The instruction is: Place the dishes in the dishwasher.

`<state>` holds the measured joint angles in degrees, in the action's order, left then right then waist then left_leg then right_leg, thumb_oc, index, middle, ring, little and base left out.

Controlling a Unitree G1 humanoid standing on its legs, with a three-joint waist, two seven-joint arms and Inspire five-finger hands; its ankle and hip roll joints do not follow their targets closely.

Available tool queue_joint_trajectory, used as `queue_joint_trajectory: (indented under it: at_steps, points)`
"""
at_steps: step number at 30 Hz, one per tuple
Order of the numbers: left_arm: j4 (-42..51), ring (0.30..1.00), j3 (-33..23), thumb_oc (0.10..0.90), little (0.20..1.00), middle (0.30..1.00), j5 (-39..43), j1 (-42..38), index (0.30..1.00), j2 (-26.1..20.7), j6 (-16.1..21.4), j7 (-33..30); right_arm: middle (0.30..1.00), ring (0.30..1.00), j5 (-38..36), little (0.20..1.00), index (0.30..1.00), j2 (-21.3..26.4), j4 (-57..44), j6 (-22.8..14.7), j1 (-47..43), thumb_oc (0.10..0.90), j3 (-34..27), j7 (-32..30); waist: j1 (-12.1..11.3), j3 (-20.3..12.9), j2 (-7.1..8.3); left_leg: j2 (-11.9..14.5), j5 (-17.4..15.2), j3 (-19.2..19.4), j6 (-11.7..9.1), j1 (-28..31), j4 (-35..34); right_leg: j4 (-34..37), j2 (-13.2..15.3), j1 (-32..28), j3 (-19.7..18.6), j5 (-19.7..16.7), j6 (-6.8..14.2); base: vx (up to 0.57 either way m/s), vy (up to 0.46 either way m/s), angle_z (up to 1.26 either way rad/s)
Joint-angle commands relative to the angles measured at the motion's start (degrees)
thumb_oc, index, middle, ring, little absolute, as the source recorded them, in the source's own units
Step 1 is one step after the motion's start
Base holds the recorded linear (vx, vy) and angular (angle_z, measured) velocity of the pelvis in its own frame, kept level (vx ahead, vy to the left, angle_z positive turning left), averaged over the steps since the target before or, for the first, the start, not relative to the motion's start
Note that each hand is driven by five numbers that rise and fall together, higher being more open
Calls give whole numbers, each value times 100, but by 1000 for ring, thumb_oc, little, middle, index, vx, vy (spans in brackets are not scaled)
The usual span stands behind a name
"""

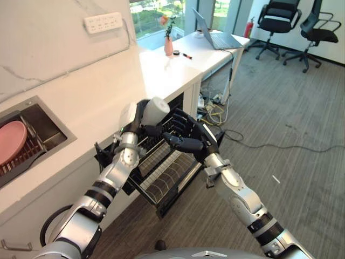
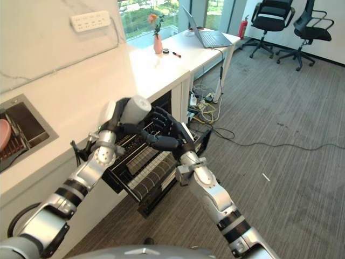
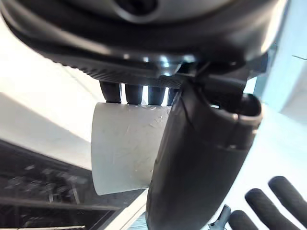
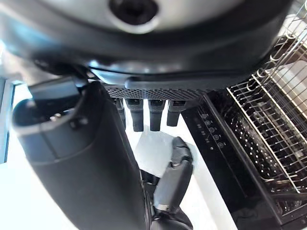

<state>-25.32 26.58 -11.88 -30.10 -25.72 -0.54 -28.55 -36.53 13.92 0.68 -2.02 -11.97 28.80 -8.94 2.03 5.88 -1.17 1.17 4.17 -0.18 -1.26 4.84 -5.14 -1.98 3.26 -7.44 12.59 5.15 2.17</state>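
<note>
A white cup [image 1: 156,111] hangs over the pulled-out dishwasher rack [image 1: 168,174], lying on its side with its base towards the room. My left hand [image 1: 131,120] is shut on it; in the left wrist view the cup [image 3: 125,146] sits between the fingers [image 3: 136,93] and the thumb. My right hand [image 1: 185,133] is just right of the cup, open, its fingertips close to the cup's base; I cannot tell whether they touch. A pink plate [image 1: 11,141] stands in the sink's rack [image 1: 33,147] at the far left.
The white counter [image 1: 161,70] runs along the left above the open dishwasher [image 2: 141,162]. A vase [image 1: 168,46] and a laptop [image 1: 215,35] stand further along. Cables [image 1: 213,110] lie on the carpet beside the dishwasher. Office chairs [image 1: 277,21] stand far back.
</note>
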Motion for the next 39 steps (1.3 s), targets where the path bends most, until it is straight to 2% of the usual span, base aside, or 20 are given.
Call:
queue_joint_trajectory:
  at_steps: [1,5,9,11,16,21,27,34,39]
  points:
    - [-203,300,-13,400,300,300,-477,-1234,300,-34,176,-870,900,900,-125,900,900,-503,-295,-741,-679,800,139,-462,-102,-243,159,308,-738,552,-240,329,14,647,908,259,-127,-879,1016,8,34,-17]
    - [-297,300,179,400,300,300,-673,-1343,300,194,-5,-1128,900,900,-225,900,900,-974,-26,-822,-942,800,308,-1080,-80,-288,114,279,-766,582,-227,360,14,643,924,233,-158,-911,998,20,38,-14]
    - [-347,300,327,400,300,300,-778,-1314,300,480,-132,-1403,900,900,100,900,900,-1339,117,-941,-1193,800,328,-1703,-108,-293,80,262,-766,548,-208,366,14,620,917,234,-163,-926,978,13,42,-1]
    - [-250,300,361,400,300,300,-691,-1152,300,622,-150,-1621,900,900,172,900,900,-1507,128,-1121,-1197,800,316,-2102,-168,-310,83,258,-777,521,-200,375,14,615,916,216,-139,-923,965,28,38,4]
    - [-245,300,337,400,300,300,-236,-922,300,838,-115,-1815,900,900,-52,900,900,-1828,322,-1341,-1460,800,225,-2541,-300,-320,107,258,-770,443,-193,365,14,594,906,205,-104,-906,944,3,7,2]
    - [-365,300,392,400,300,300,243,-928,300,1002,-81,-1904,900,900,-412,900,900,-2061,668,-1463,-1643,800,251,-2782,-407,-353,135,262,-772,363,-192,371,14,587,905,152,-32,-880,926,15,17,5]
    - [-469,300,569,400,300,300,331,-1085,300,1093,-56,-1816,900,900,-532,900,900,-2221,978,-1472,-1837,800,316,-2860,-499,-356,167,255,-759,278,-196,339,14,560,921,141,42,-874,925,0,11,7]
    - [-635,300,728,400,300,300,354,-1372,300,1255,-3,-1886,900,900,-46,900,900,-2337,1635,-1366,-2098,800,287,-3203,-553,-345,171,248,-742,230,-192,314,14,520,940,165,112,-850,941,0,16,7]
    - [-696,300,793,400,300,300,264,-1444,300,1274,-18,-1917,900,900,-212,900,900,-2426,2035,-1408,-2156,800,171,-3345,-575,-354,177,256,-742,212,-196,295,14,513,955,185,158,-841,955,-2,13,3]
